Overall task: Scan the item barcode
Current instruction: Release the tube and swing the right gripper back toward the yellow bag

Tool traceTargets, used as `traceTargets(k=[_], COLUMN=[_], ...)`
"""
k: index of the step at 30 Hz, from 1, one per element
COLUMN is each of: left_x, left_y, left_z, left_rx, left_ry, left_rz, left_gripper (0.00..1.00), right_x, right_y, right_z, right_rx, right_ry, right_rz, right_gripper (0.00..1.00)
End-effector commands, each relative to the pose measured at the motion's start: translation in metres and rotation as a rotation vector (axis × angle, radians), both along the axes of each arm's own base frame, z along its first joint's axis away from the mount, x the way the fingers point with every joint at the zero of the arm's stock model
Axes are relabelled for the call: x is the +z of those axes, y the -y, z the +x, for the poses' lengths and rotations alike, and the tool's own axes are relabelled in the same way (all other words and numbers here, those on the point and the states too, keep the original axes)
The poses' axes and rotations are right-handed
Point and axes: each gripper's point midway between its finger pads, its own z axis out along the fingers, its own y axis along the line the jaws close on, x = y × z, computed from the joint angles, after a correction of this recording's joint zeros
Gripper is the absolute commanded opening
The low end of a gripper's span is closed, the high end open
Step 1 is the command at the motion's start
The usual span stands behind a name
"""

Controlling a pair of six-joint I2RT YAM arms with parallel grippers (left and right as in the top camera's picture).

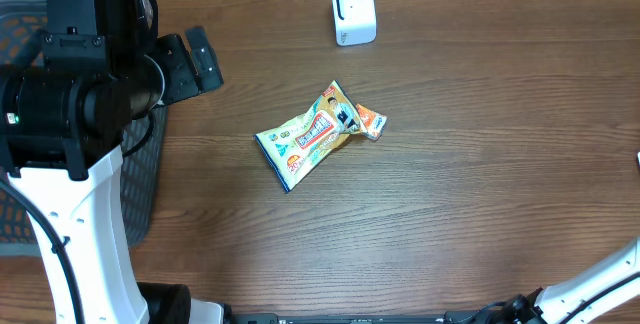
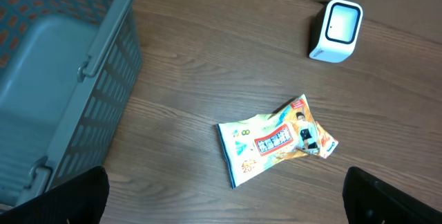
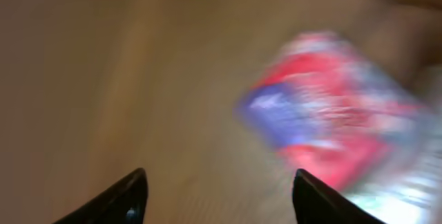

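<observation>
The packet [image 1: 318,134] lies on the desk [image 1: 480,184], scanner [image 1: 353,10] well off at twelve o'clock — scan not yet done, I'd say. Spread and empty: left pincer [image 2: 224,196], right pincer [image 3: 221,196].

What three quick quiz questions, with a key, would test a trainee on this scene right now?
1. True or false: the crinkled colourful plastic snack packet lies inside the grey mesh basket.
2. The small white box-shaped scanner stands: A) on the packet; B) on the wooden table, apart from the packet; C) in the basket.
3. Fill in: the left gripper is ___ (open or shut).
Key: 1 false; 2 B; 3 open.
</observation>
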Motion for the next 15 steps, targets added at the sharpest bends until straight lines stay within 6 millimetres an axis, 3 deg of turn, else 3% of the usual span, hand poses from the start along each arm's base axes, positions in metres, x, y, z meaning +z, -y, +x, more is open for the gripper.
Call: traceTargets(k=[1,5,8,11,15], left_x=[0.001,0.001,0.001,0.001,0.001], left_y=[-0.003,-0.003,-0.003,-0.003,-0.003], left_z=[0.001,0.001,0.001,0.001,0.001], left_rx=[0.002,0.002,0.002,0.002,0.002], left_ry=[0.003,0.003,0.003,0.003,0.003], left_rz=[0.015,0.015,0.015,0.015,0.015], left_gripper=[1.00,1.00,1.00,1.00,1.00], right_x=[0.042,0.036,0.029,0.018,-0.008], right_y=[-0.103,-0.191,-0.265,-0.348,-0.433], right_z=[0.055,0.081,0.094,0.096,0.087], right_rx=[0.421,0.695,0.895,1.134,1.351], right_ry=[0.264,0.241,0.219,0.198,0.117], right_rz=[0.146,0.123,0.118,0.092,0.033], right_gripper=[0.71,0.77,0.88,0.89,0.89])
